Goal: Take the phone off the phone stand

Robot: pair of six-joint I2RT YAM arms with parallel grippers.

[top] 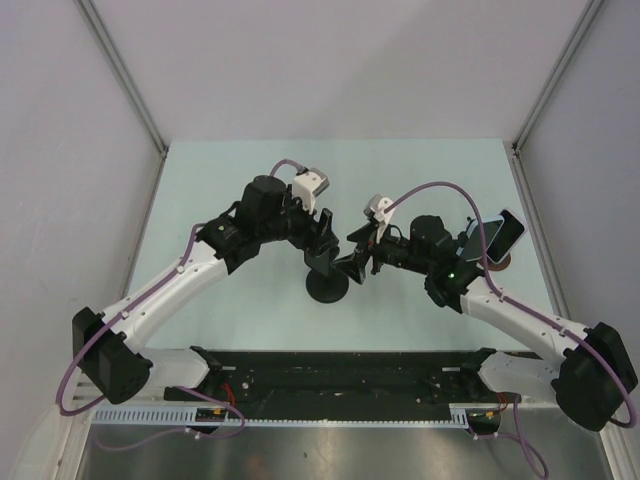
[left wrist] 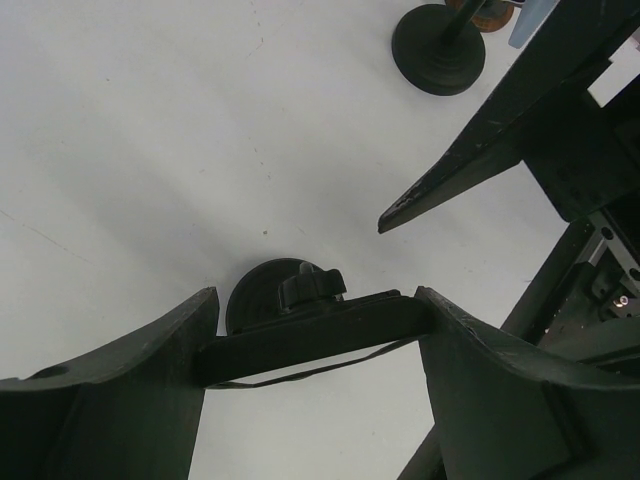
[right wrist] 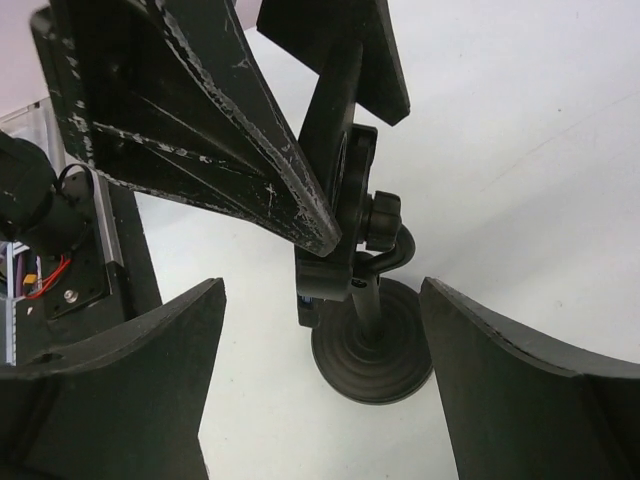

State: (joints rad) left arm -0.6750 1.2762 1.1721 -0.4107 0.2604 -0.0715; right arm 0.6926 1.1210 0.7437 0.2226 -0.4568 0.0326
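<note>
Right now both arms lean in over the middle of the pale table (top: 230,180) and meet above the black phone stand (top: 327,287), whose round foot rests flat on the surface. The left gripper (top: 323,238) comes at the stand's head from the left. Its wrist camera shows its two fingers (left wrist: 150,370) pressed against opposite sides of a dark flat slab seen edge-on, the phone (left wrist: 310,335), so the claw is clamped on it. The phone sits in the stand's cradle, above the foot. A ribbed black knob (right wrist: 382,215) sits at the back of the cradle, where the neck curves up to meet it.

The right gripper (top: 358,262) reaches in from the right, just beside the stand's neck. Its fingers (right wrist: 500,350) stand wide apart with nothing held, and the stand's foot and neck show through the gap beyond them. Neither right fingertip touches the stand. One right finger's pointed tip shows in the left wrist view, near the phone but apart from it.

At the table's right side, well apart from the arms' meeting point, a second handset (top: 503,236) with a light screen leans on a brown-footed holder (top: 503,263). Another black round foot (left wrist: 438,45) stands beside it.
</note>
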